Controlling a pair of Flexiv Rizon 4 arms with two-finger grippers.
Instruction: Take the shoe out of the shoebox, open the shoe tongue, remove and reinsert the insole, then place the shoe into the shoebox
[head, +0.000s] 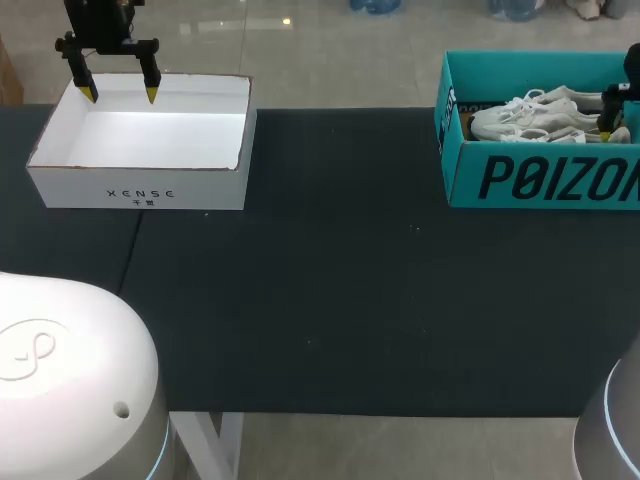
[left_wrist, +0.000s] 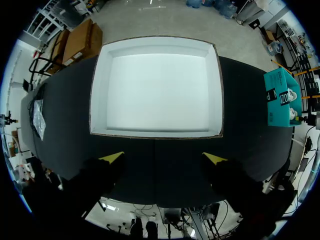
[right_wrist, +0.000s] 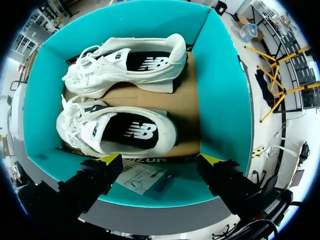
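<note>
While 2 shoes (right_wrist: 120, 132) lie inside, shoebox (head: 462, 178) bears lettering (head: 560, 178).

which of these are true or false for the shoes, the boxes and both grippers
1. Both white sneakers lie in the teal shoebox. True.
2. A sneaker lies in the white box. False: both are in the teal shoebox.
3. The right gripper is shut on a sneaker. False: it is open above them, holding nothing.
4. The left gripper is open, by the white box. True.
</note>
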